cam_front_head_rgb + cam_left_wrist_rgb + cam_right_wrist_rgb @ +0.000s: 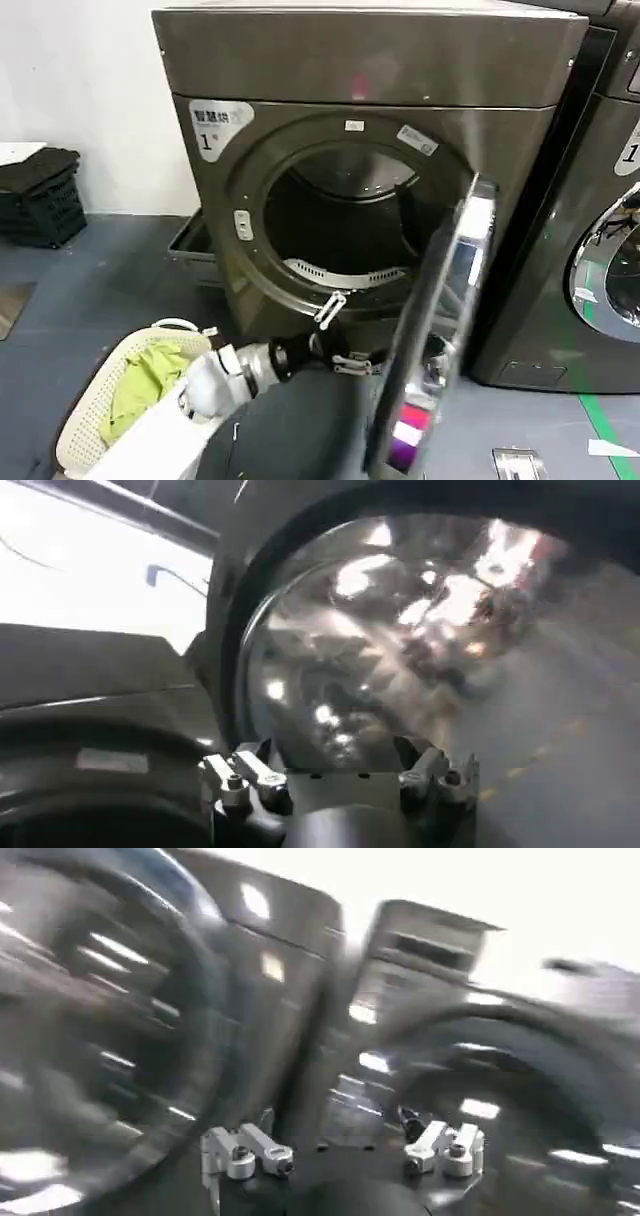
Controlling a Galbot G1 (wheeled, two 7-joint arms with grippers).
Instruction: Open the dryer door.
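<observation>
— Grey floor (pixel 100 290) runs under everything we see, with a white wall (pixel 80 90) behind at about ten o'clock from the dryer (pixel 360 60). What do we make of the dryer door (pixel 445 330)?

— We see it swung well out from the machine, hinged on the three o'clock side of the round opening (pixel 340 230). It stands nearly edge-on to our head camera, its chrome rim catching reflections, and the drum behind it is dark and exposed. In the left wrist view the dryer door (pixel 400 630) shows as a big curved, shiny surface close ahead.

— And our left gripper (pixel 335 335)?

— It sits low in front of the dryer, at roughly six o'clock below the opening and just beside the door's lower edge. From the left wrist view, the left gripper (pixel 340 780) has its fingers (pixel 235 780) spread apart with nothing between them. We cannot tell whether a finger touches the door.

— The right gripper (pixel 345 1153)?

— In its own wrist view the two fingers (pixel 245 1153) stand wide apart, holding nothing, and the scene beyond is blurred; we make out rounded machine fronts and no more.

— Anything else around?

— A white laundry basket (pixel 85 420) with a yellow-green cloth (pixel 145 380) inside lies at eight o'clock from the dryer. A neighbouring machine (pixel 610 200) stands at three o'clock, its own chrome-rimmed door (pixel 610 270) shut. Black crates (pixel 40 195) sit by the wall at nine o'clock.
</observation>
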